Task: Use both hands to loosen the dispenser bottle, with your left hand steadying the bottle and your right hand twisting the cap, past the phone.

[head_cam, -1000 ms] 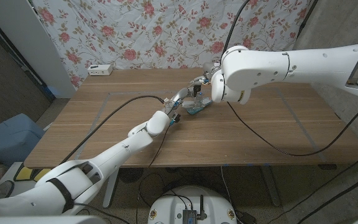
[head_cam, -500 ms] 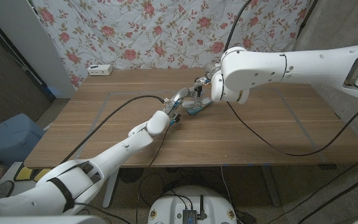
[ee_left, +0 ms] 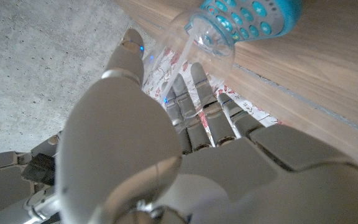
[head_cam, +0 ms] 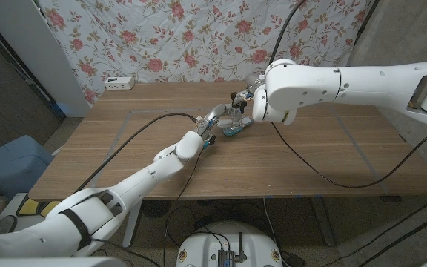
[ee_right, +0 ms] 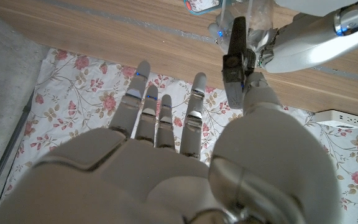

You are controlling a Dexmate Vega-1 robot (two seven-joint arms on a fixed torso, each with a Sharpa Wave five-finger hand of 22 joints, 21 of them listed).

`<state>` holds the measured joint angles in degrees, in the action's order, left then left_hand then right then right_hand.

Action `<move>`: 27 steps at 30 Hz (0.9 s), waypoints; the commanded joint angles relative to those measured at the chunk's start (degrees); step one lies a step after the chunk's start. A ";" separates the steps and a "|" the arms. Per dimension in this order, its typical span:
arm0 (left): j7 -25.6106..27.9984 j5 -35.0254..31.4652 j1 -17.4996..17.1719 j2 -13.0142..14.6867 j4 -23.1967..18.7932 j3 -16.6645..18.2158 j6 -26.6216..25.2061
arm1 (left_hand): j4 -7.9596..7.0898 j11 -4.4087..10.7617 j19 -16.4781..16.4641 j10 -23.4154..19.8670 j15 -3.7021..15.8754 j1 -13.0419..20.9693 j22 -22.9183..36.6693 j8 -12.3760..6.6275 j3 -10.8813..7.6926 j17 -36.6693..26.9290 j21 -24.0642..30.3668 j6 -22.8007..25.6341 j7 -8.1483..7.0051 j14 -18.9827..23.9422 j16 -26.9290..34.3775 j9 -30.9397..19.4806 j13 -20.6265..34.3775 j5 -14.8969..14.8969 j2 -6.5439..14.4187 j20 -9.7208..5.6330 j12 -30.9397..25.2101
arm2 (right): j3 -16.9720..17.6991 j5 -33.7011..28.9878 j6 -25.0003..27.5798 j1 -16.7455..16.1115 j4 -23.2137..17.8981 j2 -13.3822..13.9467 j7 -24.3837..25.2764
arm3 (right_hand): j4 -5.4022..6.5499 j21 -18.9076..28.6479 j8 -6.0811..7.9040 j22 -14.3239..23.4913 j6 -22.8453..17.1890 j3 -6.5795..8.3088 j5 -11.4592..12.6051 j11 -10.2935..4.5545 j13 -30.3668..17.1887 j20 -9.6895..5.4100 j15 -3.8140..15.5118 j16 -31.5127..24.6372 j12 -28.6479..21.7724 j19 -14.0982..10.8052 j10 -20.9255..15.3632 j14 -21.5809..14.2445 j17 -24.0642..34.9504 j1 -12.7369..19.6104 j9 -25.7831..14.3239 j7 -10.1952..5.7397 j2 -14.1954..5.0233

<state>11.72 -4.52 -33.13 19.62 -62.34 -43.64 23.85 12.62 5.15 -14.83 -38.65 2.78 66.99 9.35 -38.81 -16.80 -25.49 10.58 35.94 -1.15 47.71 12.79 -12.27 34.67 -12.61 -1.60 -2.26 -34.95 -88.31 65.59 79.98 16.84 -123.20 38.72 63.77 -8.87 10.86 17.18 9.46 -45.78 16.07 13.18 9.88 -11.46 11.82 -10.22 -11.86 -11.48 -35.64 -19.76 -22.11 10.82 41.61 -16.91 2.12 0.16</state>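
Observation:
The clear dispenser bottle (head_cam: 236,113) stands mid-table, just behind the teal phone (head_cam: 230,131). My left hand (head_cam: 210,121) reaches it from the left. In the left wrist view the bottle (ee_left: 194,34) sits between the thumb and fingers of the left hand (ee_left: 185,137), beside the phone (ee_left: 247,14). My right hand (head_cam: 245,96) hovers at the bottle's top, mostly hidden behind its wrist. In the right wrist view the right hand (ee_right: 166,162) has its fingers spread, with the thumb stretched toward the bottle (ee_right: 258,15), which the left hand (ee_right: 272,50) grips.
A white power strip (head_cam: 119,83) lies at the table's far left edge. A floral cloth (head_cam: 199,37) hangs behind the table. Black cables (head_cam: 147,126) trail over the tabletop from both arms.
My right arm has shifted slightly, staying about level. The left hand, bottle and phone have stayed where they were.

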 commanded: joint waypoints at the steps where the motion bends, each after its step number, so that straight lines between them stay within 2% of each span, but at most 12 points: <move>1: -0.32 0.09 0.82 -0.71 1.17 -0.48 0.25 | -3.59 2.69 -0.62 -2.72 7.11 0.13 0.09 -0.56 -4.16 -0.18 -0.10 3.59 -0.95 3.49 0.11 -0.10 0.10 0.08 7.70 -3.03 -0.40 | 6.33 -14.72 -0.09 -7.26 -3.31 2.92 -10.75 | -0.56 0.07 0.20 0.14 -0.25 0.73 -0.50 -1.07 -0.20 -0.21 1.04 -0.04 -0.13 -0.40 -0.20 -0.21 0.06 1.41 0.05 -1.03 -0.25; 5: -0.43 0.15 0.81 -0.69 0.94 -0.55 -0.12 | -3.64 2.73 -0.63 -2.53 7.10 0.04 0.09 -0.45 -4.17 -0.14 -0.10 3.32 -0.95 3.40 0.03 -0.10 -0.02 0.08 7.71 -2.99 -0.25 | 8.86 -21.97 -0.06 -10.21 -4.45 3.64 -17.23 | -1.27 -0.08 -0.31 0.15 0.54 1.86 -1.13 -1.78 -0.20 -0.37 1.58 0.13 -0.01 -0.19 -0.12 0.01 0.05 3.86 0.37 -2.23 -0.45; 12: -0.62 0.25 1.06 -0.83 1.23 -0.69 -0.19 | -3.72 2.63 -0.62 -2.29 7.05 -0.04 0.09 -0.29 -4.16 -0.28 -0.10 2.91 -0.93 3.08 0.00 -0.09 -0.03 0.07 7.87 -2.91 -0.14 | 12.48 -31.46 -0.33 -14.21 -5.60 4.31 -26.51 | -1.44 -0.19 -1.74 0.16 3.25 3.12 -1.86 -2.70 -0.24 -0.23 1.95 0.38 0.41 0.08 1.01 0.62 0.07 6.75 0.83 -3.72 -0.65; 16: -0.75 0.36 1.28 -1.03 1.62 -0.78 -0.04 | -3.67 2.60 -0.61 -2.35 7.07 -0.01 0.09 -0.27 -4.18 -0.29 -0.11 2.87 -0.88 3.07 0.00 -0.09 -0.06 0.04 7.85 -2.91 -0.16 | 14.40 -35.93 -0.89 -16.38 -6.19 4.69 -30.69 | -1.51 -0.26 -2.26 0.17 4.24 3.65 -2.10 -2.78 -0.27 -0.07 1.95 0.46 0.52 0.35 1.54 0.94 0.07 8.09 0.99 -5.29 -0.71; 20: -0.87 0.42 1.48 -1.21 2.04 -0.90 0.16 | -3.72 2.50 -0.59 -2.32 7.04 -0.06 0.09 -0.20 -4.19 -0.33 -0.11 2.71 -0.74 3.08 0.03 -0.09 -0.06 0.02 7.95 -2.82 -0.15 | 16.13 -39.82 -0.88 -18.44 -6.59 4.70 -33.70 | -1.62 -0.24 -2.29 0.18 4.14 4.29 -2.21 -3.12 -0.28 0.02 2.02 0.51 0.53 0.41 1.81 1.21 0.10 9.50 1.11 -5.90 -0.94; 27: -0.93 0.48 1.55 -1.26 2.10 -0.98 0.18 | -3.77 2.45 -0.58 -2.27 7.05 -0.19 0.09 -0.23 -4.15 -0.38 -0.11 2.82 -0.77 3.03 0.05 -0.08 -0.03 -0.02 7.97 -2.82 -0.15 | 18.72 -44.79 -1.79 -21.34 -6.97 4.86 -38.21 | -1.83 -0.18 -1.44 0.19 1.63 5.74 -2.31 -3.85 -0.32 0.05 2.67 0.48 0.36 0.51 1.92 1.52 0.12 13.32 1.42 -8.45 -0.85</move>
<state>10.96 -4.16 -31.85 18.59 -60.63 -44.44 23.87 12.61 5.22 -14.83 -38.71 2.87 66.99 9.35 -38.97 -16.79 -25.65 10.58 35.94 -1.15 47.62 12.58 -12.27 34.37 -12.61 -1.60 -2.26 -34.71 -73.82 30.18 79.22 0.35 -129.09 43.09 33.96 -10.70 10.86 15.10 9.46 -43.11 21.01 11.00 6.51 -11.61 12.03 -7.88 -11.42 -10.99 -35.42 -17.78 -20.73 10.81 53.63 -15.42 -5.68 -0.75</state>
